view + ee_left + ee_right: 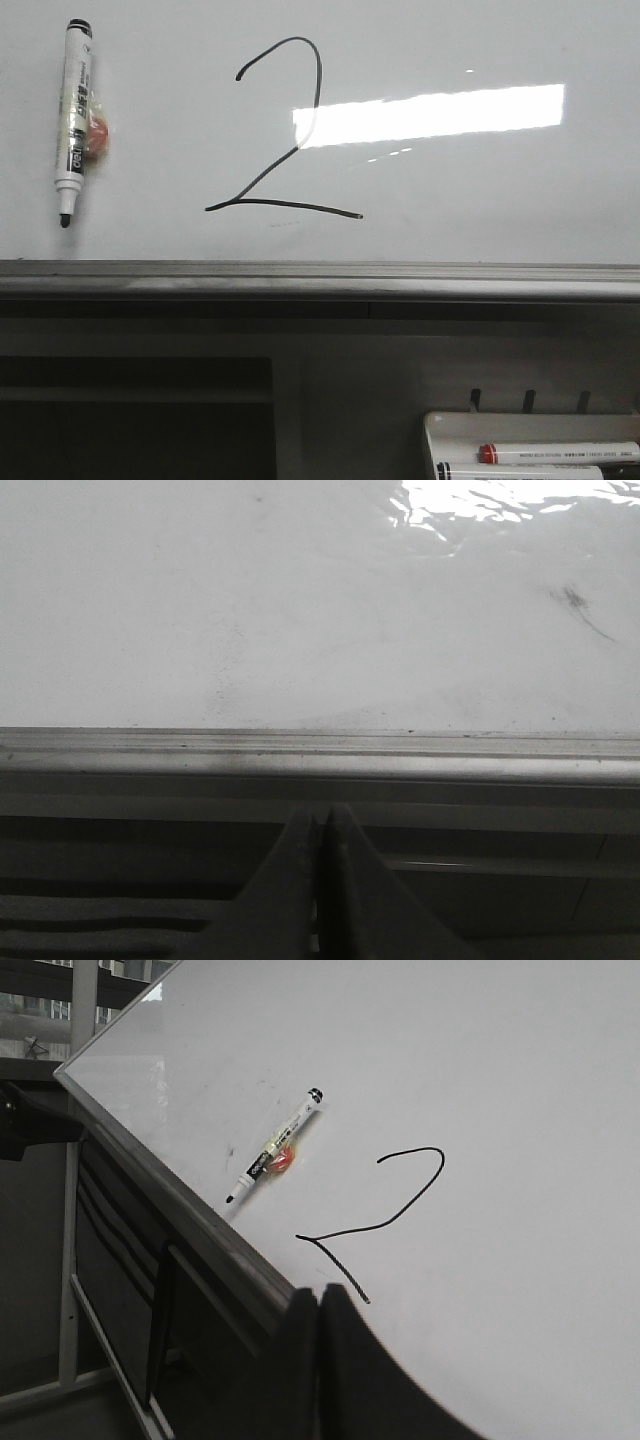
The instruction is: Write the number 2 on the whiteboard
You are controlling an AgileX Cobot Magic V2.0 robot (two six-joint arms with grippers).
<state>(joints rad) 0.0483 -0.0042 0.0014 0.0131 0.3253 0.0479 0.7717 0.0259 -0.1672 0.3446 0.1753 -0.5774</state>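
A thin black number 2 [285, 135] is drawn on the glossy whiteboard [480, 60], left of the bright light reflection. It also shows in the right wrist view [385, 1215] on the whiteboard [500, 1110]. A white marker [73, 120] with a black tip sticks upright to the board at the far left, tip down; it also shows in the right wrist view [275, 1145]. My left gripper [325, 815] is shut and empty below the board's grey ledge [320, 750]. My right gripper [318, 1295] is shut and empty, well back from the board. Neither gripper shows in the front view.
The grey metal ledge [320, 280] runs under the board. A small white marker tray [450, 430] at the lower right holds a red-capped marker [560, 452] and another below it. A dark recess [135, 420] sits at the lower left.
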